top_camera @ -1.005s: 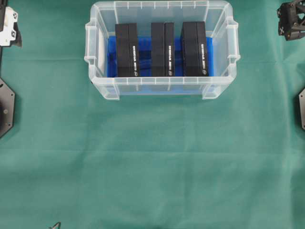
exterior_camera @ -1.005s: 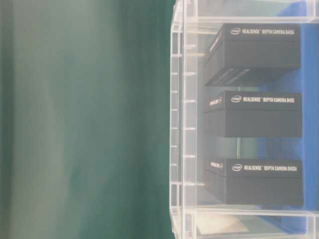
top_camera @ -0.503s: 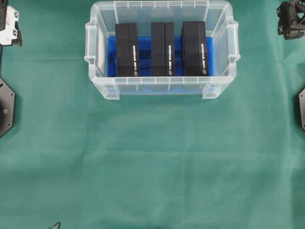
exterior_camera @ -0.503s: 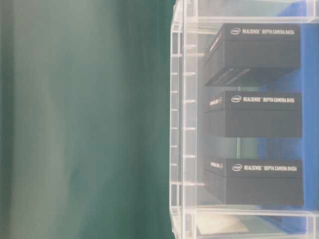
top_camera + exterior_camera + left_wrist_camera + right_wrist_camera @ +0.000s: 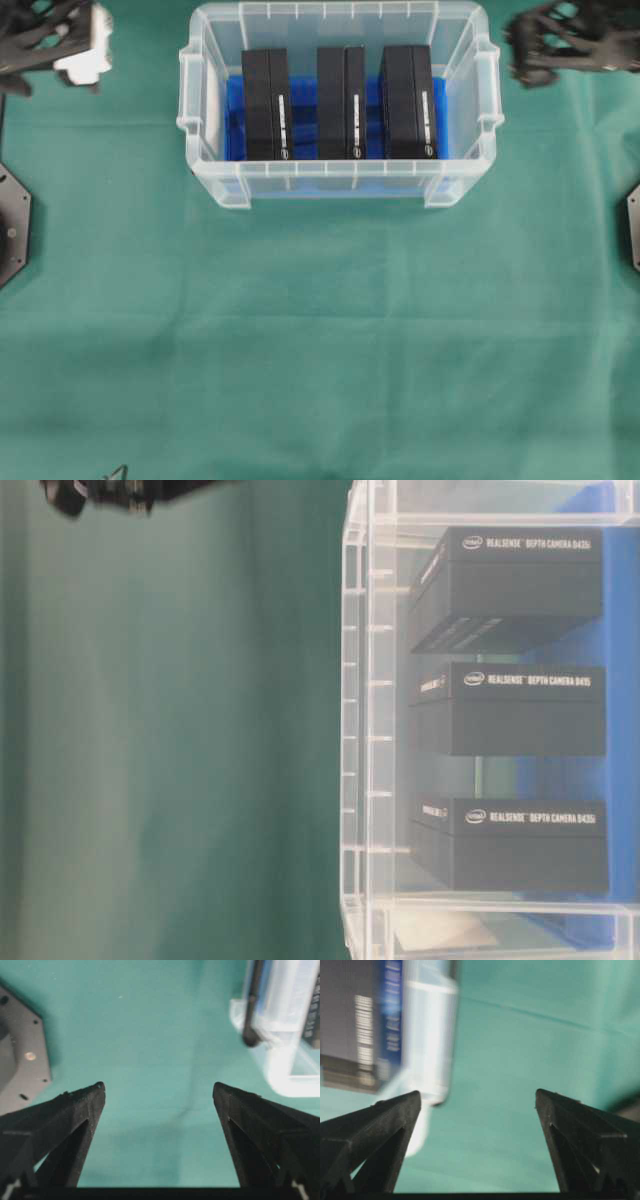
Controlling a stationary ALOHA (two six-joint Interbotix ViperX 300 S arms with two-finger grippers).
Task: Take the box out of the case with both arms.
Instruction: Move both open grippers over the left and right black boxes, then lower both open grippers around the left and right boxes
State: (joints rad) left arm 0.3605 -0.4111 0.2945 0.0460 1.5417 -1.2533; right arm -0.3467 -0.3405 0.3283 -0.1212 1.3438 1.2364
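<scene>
The clear case (image 5: 340, 185) with a blue floor stands at the top middle of the green cloth. It holds three black boxes standing side by side: left (image 5: 265, 105), middle (image 5: 341, 103), right (image 5: 407, 103). They also show through the case wall (image 5: 355, 730) in the table-level view. My left gripper (image 5: 88, 48), with white parts, is blurred just left of the case. In its wrist view it is open and empty (image 5: 157, 1087) over cloth, with the case corner (image 5: 285, 1035) at right. My right gripper (image 5: 525, 45) is blurred just right of the case, open and empty (image 5: 477, 1095), with the case wall (image 5: 427, 1035) at left.
Arm base plates sit at the left edge (image 5: 12, 225) and the right edge (image 5: 632, 225). A grey base plate (image 5: 20, 1055) shows in the left wrist view. A blurred dark arm part (image 5: 100, 492) crosses the top left of the table-level view. Green cloth (image 5: 320, 350) lies in front of the case.
Both grippers have swung inward from the top corners toward the two ends of the case and are blurred by motion. The case and boxes have not moved.
</scene>
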